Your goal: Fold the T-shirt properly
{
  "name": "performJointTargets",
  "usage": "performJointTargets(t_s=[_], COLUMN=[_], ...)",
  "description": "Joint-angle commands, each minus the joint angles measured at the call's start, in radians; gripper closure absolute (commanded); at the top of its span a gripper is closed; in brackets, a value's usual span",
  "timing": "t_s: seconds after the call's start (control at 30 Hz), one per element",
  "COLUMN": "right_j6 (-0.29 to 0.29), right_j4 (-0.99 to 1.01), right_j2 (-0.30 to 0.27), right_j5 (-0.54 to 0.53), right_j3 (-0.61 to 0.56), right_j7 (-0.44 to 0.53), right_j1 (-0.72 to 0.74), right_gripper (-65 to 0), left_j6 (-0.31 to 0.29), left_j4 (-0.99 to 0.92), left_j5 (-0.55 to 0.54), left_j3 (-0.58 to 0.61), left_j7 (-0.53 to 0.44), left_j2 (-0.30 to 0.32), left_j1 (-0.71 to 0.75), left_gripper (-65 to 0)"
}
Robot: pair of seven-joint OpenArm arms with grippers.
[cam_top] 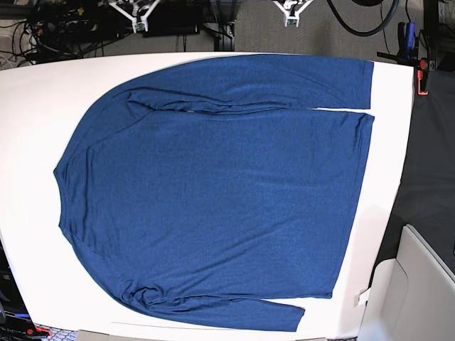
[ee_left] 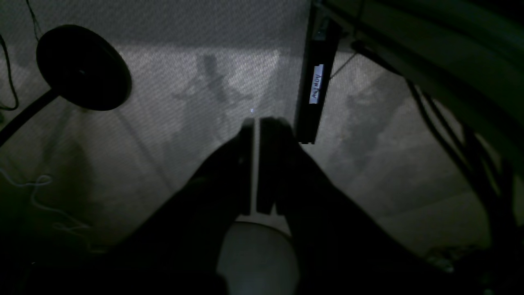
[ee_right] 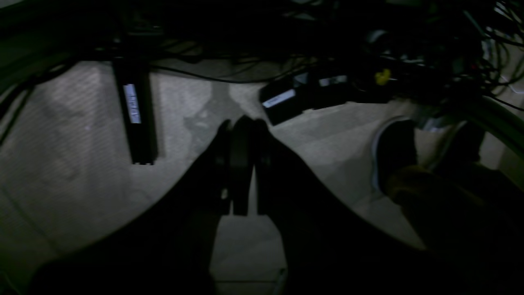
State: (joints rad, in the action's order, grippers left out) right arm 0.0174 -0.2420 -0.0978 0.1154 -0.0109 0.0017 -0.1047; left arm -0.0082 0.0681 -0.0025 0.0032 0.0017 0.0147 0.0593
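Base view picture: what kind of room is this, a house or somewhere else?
Probably a robot lab or workshop, not a home. A T-shirt lies flat on a white table, with tangled cables and metal stands behind it.

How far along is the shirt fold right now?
Nothing is folded yet: the T-shirt lies spread flat on the white table, both sleeves alongside the body. Nothing is in hand; the left end effector and right end effector are shut, empty, off the cloth. Every fold remains.
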Motion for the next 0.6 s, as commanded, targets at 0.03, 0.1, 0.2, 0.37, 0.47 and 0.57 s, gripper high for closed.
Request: performJointTargets(t_s=[0.03,0.1,0.2,0.37,0.47,0.57], right_j6=[-0.004,-0.004,-0.004,-0.004,-0.004,-0.004], right_j4=[-0.004,-0.004,-0.026,-0.098,-0.099,-0.101], right_j2=[-0.003,-0.013,-0.018,-0.032,-0.036,-0.038], right_j5=[-0.004,-0.004,-0.004,-0.004,-0.004,-0.004], right_j3=[-0.001,-0.001,-0.001,-0.001,-0.001,-0.001], right_j7=[0.013,0.013,0.013,0.007,0.007,0.007], right_j1=[-0.002,-0.002,-0.008,-0.048,-0.053,-0.059], right_gripper=[-0.2,-0.2,-0.2,-0.2,-0.2,-0.2], left_j6=[0.001,0.001,0.001,0.001,0.001,0.001], left_j4=[0.002,0.002,0.002,0.075,0.089,0.089], left_j5=[0.002,0.002,0.002,0.002,0.002,0.002], left_j3=[-0.004,-0.004,-0.004,-0.004,-0.004,-0.004], left_j7=[-0.007,-0.007,-0.007,-0.004,-0.002,-0.002], left_j2=[0.004,0.017,0.020,0.024,0.024,0.024], left_j1=[0.007,0.007,0.014,0.064,0.072,0.080], left_gripper=[-0.1,-0.1,-0.1,-0.1,-0.1,-0.1])
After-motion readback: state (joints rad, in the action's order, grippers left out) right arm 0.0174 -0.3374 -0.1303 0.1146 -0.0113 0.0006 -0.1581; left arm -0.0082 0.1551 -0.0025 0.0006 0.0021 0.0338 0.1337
